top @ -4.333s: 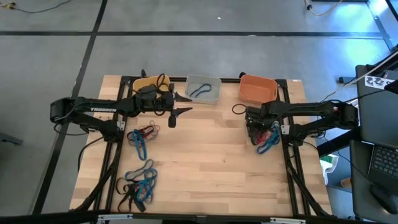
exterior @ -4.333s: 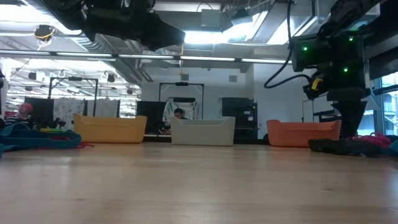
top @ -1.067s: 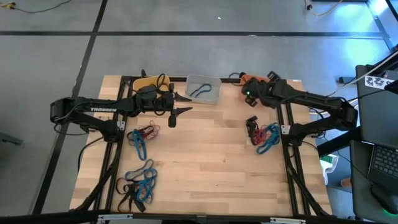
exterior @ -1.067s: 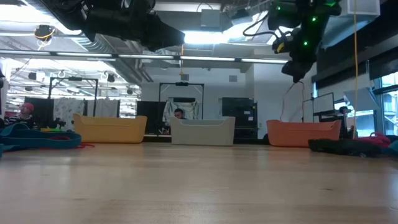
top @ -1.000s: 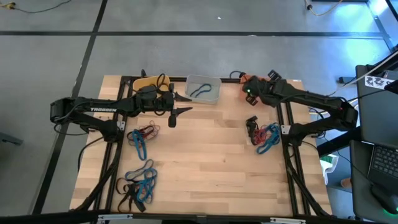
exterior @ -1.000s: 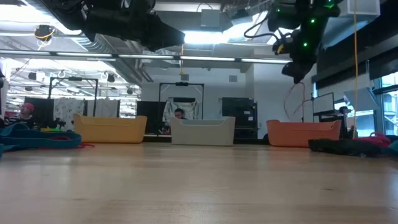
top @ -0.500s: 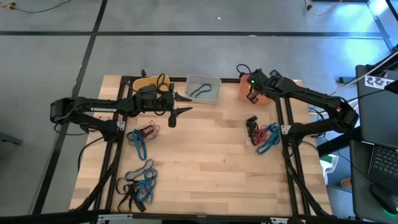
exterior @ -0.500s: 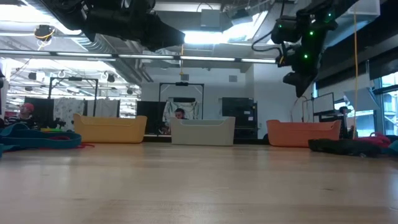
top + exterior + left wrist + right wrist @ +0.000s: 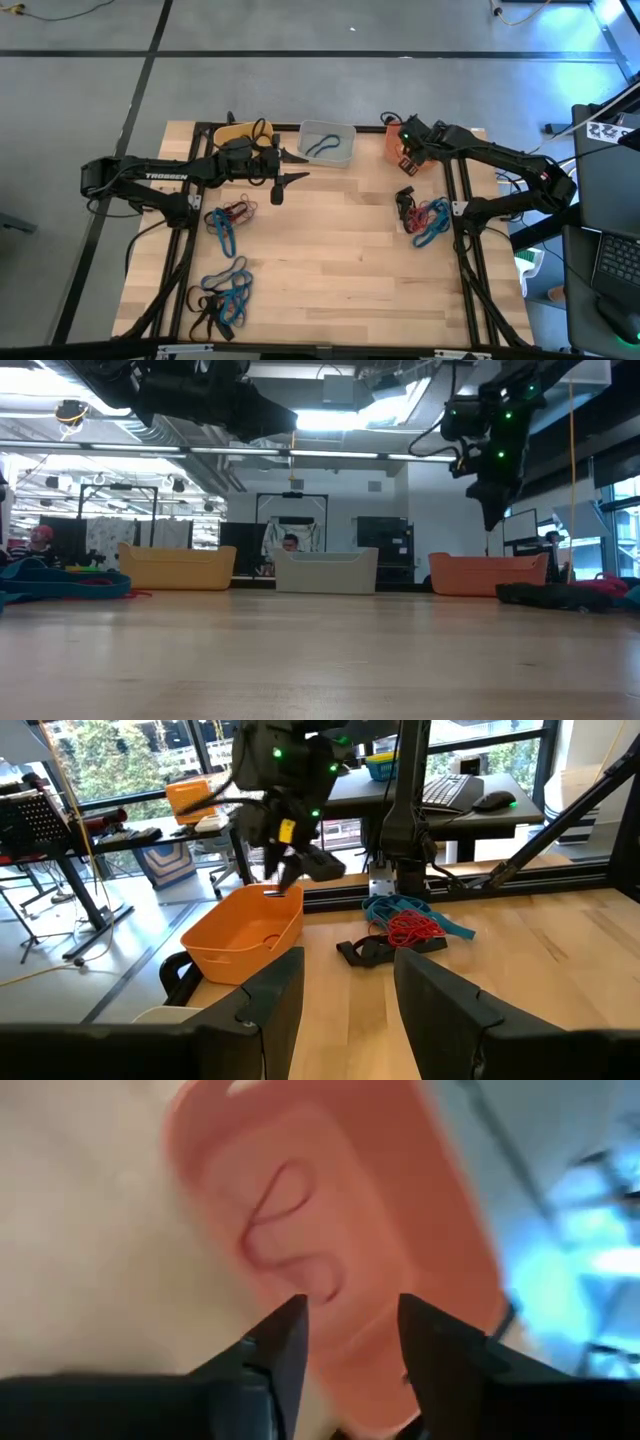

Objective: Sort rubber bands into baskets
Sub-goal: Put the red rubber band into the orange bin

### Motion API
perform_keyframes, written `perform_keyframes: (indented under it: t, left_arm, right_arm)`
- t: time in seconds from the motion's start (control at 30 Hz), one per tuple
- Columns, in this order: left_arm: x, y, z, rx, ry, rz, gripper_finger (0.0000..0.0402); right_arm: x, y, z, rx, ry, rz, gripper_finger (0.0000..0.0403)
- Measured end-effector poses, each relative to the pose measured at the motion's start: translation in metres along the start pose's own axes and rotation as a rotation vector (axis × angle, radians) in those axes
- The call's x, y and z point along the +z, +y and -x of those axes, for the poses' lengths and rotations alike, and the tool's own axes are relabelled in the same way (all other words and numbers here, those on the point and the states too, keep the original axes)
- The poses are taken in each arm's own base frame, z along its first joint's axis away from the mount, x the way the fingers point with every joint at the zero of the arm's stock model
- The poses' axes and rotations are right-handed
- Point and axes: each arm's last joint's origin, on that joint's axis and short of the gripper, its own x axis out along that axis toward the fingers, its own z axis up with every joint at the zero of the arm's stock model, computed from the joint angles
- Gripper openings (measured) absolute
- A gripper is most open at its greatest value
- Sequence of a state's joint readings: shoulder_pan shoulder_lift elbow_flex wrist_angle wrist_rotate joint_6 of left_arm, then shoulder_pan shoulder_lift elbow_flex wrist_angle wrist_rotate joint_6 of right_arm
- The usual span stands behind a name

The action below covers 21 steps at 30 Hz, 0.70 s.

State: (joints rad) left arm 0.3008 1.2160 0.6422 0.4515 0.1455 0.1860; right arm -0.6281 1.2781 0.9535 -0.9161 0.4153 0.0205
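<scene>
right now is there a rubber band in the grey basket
Yes, the high view shows a blue rubber band lying inside the grey basket.

Grey concrete floor (image 9: 300, 30), wooden table (image 9: 330, 260), large windows (image 9: 120, 760), ceiling lights (image 9: 330, 420), desks with keyboard (image 9: 445, 790)

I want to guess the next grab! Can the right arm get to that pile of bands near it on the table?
Probably yes. The right gripper hangs open over the orange basket, holding nothing, and the pile of bands lies on bare table just below it in the high view with nothing between.
</scene>
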Motion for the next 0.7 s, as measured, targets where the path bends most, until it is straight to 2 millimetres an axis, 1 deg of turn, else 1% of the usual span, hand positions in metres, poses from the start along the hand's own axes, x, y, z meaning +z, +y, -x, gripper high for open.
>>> perform_keyframes:
  t: [0.1,0.23,0.43,0.5,0.7]
  left_arm:
    - [0.0,0.0,0.0,0.0,0.0,0.0,0.0155]
    - [0.0,0.0,0.0,0.0,0.0,0.001,0.0155]
    - [0.0,0.0,0.0,0.0,0.0,0.001,0.0155]
    - [0.0,0.0,0.0,0.0,0.0,0.001,0.0155]
    - [0.0,0.0,0.0,0.0,0.0,0.002,0.0155]
  right_arm:
    - [-0.009,0.003,0.0,0.109,0.091,-0.006,0.0162]
    - [-0.018,0.005,0.002,0.194,0.192,-0.047,0.0159]
    - [-0.024,0.009,0.005,0.327,0.275,-0.093,0.0159]
    - [-0.023,0.015,0.007,0.369,0.268,-0.077,0.0159]
    - [-0.026,0.039,0.018,0.401,0.251,-0.005,0.0159]
